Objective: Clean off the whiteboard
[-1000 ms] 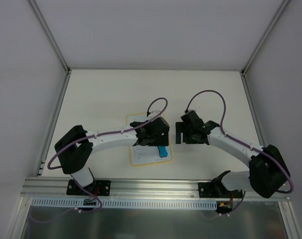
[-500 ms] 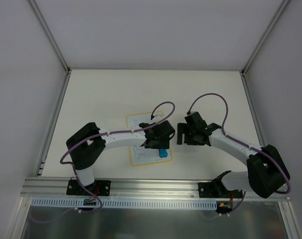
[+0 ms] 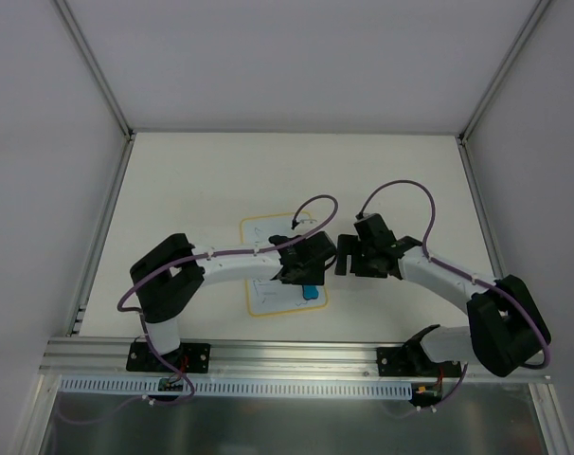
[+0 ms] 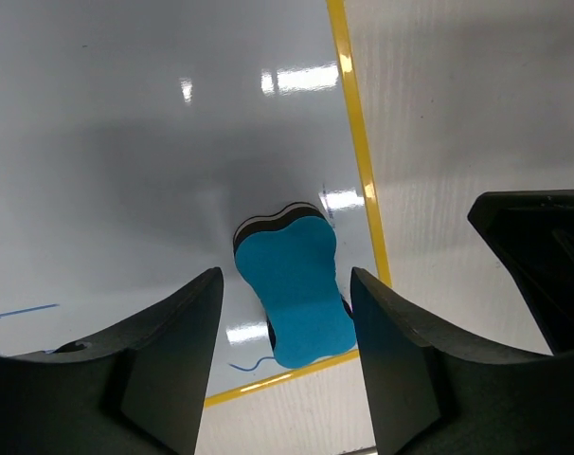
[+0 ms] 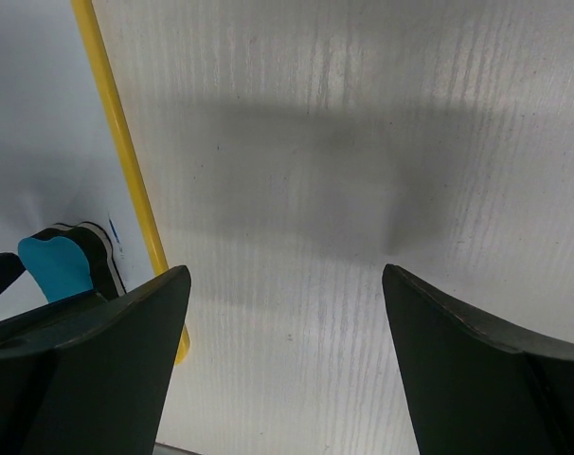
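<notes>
White walls stand around a pale surface (image 3: 192, 180), and both arms reach to the middle of it.

Look at the left fingers (image 4: 164, 370) first. They are spread apart, one on each side of the little blue eraser (image 4: 298, 299), with a gap on both sides, so they hold nothing. The eraser lies flat on the whiteboard (image 4: 154, 142), near the board's right yellow rim (image 4: 355, 142) and close to a corner. A few thin blue marks (image 4: 22, 310) show on the board near it, so I think there is rubbing left to do.

The right fingers (image 5: 88, 360) are spread wide too, with nothing between them. They hang over bare surface just beside the yellow rim.

The whiteboard sits in the middle of the surface, nearer the arms than the far wall, partly under the left arm. It looks thin, flat and stiff, and it is shiny — likely slippery. I guess it is light, so it may slide when rubbed. Pressing down on the rim or a corner should keep it in place. The eraser looks soft and squashy — its thin middle is the best spot to pinch.
</notes>
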